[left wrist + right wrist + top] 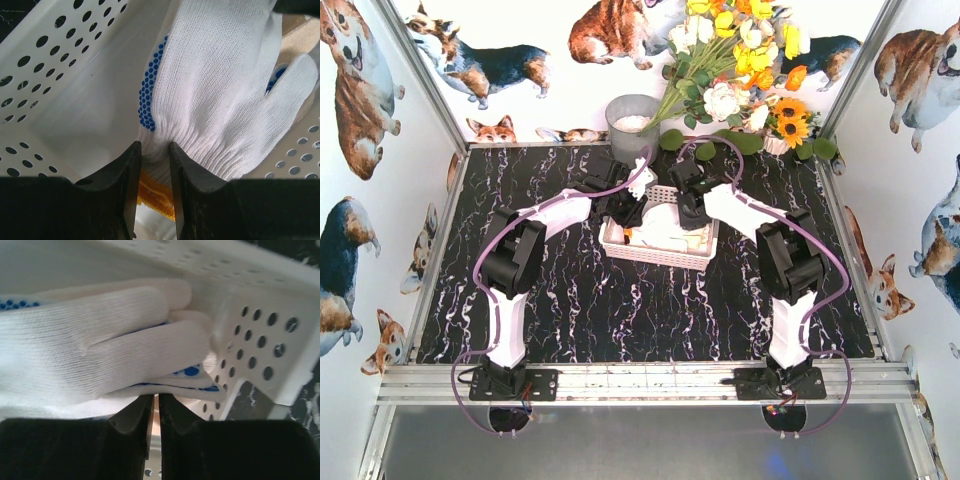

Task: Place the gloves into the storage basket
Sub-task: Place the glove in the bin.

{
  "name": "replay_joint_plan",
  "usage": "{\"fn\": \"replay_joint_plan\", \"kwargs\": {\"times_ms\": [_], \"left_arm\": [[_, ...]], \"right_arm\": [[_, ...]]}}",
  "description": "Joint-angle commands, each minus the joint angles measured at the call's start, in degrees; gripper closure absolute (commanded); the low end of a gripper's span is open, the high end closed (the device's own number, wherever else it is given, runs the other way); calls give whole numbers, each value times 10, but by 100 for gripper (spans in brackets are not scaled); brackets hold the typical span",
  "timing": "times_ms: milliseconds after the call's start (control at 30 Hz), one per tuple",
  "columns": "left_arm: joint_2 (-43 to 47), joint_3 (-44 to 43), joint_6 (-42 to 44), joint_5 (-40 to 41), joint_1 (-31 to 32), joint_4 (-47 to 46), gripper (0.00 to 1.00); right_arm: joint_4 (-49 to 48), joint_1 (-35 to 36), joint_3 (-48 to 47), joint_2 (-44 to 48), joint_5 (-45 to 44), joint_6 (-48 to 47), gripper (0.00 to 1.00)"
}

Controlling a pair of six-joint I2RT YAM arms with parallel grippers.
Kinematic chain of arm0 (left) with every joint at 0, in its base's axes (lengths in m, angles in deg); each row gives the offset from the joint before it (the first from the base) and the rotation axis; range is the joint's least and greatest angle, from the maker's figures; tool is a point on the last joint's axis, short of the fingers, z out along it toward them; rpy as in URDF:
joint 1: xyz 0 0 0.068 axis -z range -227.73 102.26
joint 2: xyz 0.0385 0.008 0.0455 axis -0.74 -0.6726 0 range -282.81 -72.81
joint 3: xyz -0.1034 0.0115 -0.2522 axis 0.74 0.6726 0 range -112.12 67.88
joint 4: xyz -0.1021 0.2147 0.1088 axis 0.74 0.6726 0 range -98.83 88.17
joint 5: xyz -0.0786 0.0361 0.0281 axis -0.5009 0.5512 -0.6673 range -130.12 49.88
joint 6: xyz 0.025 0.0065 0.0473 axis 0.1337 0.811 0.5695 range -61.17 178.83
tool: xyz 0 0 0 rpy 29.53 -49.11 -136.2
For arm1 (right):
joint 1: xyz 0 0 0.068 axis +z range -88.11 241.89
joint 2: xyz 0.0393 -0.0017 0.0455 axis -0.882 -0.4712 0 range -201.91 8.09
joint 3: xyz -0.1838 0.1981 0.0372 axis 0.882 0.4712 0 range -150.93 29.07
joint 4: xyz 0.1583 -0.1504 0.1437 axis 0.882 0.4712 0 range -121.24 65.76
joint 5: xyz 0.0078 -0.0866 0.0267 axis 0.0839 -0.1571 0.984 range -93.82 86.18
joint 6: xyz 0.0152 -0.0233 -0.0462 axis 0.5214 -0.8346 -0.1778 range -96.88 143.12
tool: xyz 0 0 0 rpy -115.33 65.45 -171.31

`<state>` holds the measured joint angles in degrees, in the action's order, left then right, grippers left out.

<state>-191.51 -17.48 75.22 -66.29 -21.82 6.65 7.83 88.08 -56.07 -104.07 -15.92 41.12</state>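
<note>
both reach 12 o'clock | left gripper pinches glove cuff to seat it in basket | right gripper near-closed, hold unclear

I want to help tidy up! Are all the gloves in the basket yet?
Nearly. Some gloves already lie in the storage basket. The left gripper pinches one glove by its cuff inside it and has not let go; the right gripper is almost closed beside another. No gloves show on the table, though the arms hide some of it. Left: release and pull away.
</note>
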Motion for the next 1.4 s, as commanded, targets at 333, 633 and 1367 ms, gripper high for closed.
{"fn": "replay_joint_plan", "kwargs": {"times_ms": [333, 633, 1367], "left_arm": [[7, 7, 9, 15, -3, 27, 76], [6, 6, 9, 14, -3, 30, 76], [-5, 4, 18, 28, -3, 38, 76]], "right_arm": [[-7, -23, -56, 10, 66, -120, 74], [1, -23, -45, -15, 132, -118, 57], [79, -17, -91, -9, 113, -112, 92]]}}
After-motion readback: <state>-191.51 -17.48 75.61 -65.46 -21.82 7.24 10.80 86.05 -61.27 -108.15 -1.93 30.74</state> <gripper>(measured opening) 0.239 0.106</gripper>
